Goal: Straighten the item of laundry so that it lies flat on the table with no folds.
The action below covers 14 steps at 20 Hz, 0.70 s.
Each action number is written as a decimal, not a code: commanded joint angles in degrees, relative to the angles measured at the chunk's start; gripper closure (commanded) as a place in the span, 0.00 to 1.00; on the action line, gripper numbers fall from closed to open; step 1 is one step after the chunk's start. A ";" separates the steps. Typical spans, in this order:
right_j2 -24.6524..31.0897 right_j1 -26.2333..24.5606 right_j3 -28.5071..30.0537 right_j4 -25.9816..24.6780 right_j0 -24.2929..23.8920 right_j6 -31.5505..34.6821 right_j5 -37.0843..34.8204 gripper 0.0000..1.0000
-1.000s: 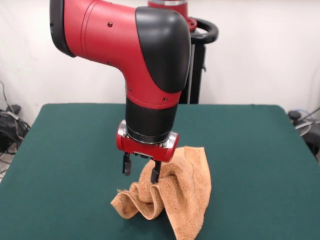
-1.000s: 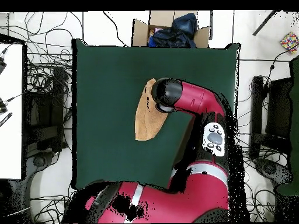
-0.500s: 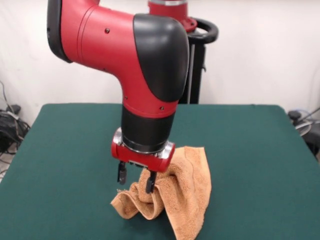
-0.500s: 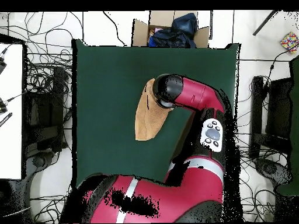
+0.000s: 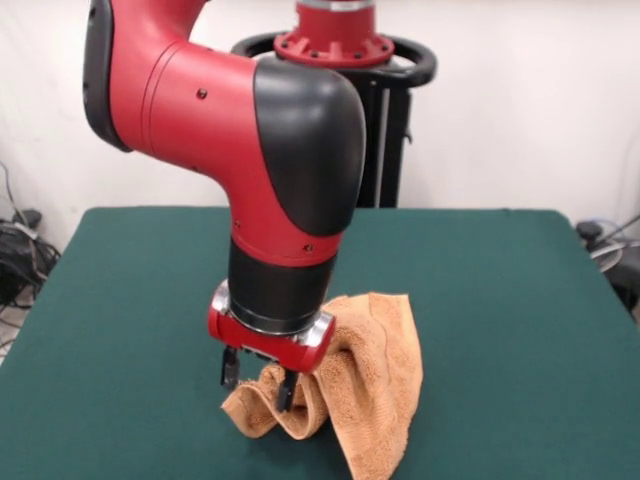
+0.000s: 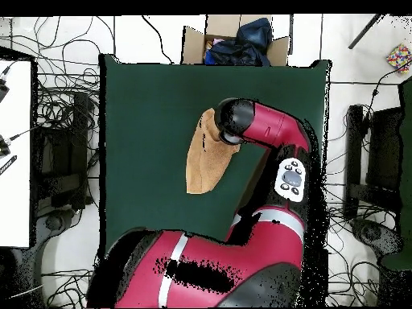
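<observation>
The orange-tan towel (image 5: 372, 385) lies crumpled on the dark green table (image 5: 520, 330), near its front edge. Its left end is bunched into upright wavy folds. My gripper (image 5: 256, 382) hangs straight down over that bunched end. It is open, with one finger (image 5: 229, 370) left of the folds and the other against them. In the overhead view the towel (image 6: 199, 165) shows as a long narrow shape on the table (image 6: 145, 121). The arm's wrist (image 6: 232, 121) covers the towel's far end and hides the gripper there. No care tag shows.
The robot's pedestal (image 5: 345, 45) stands behind the table. In the overhead view an open cardboard box (image 6: 233, 40) with dark cloth sits beyond the far edge. Cables lie on the floor around the table, and a white bench (image 6: 14, 153) stands at the left.
The gripper has come down and shifted a little left in the front view, from just above the towel's folds to level with them. The towel has not visibly moved.
</observation>
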<state>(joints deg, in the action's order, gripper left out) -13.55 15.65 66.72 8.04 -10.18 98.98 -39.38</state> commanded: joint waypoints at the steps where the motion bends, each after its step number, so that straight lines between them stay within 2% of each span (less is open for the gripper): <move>1: 0.15 -2.13 -0.30 3.34 0.95 17.33 -2.87 0.00; 8: 0.21 -2.56 0.89 3.48 -0.08 16.67 -1.36 0.00; 10: 0.05 -2.84 -0.50 3.35 -0.12 16.14 -2.52 0.00; 14: 0.91 -1.87 3.30 2.79 -1.04 14.76 1.06 0.00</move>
<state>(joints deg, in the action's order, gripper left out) -13.98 14.60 66.08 8.60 -10.42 99.25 -39.38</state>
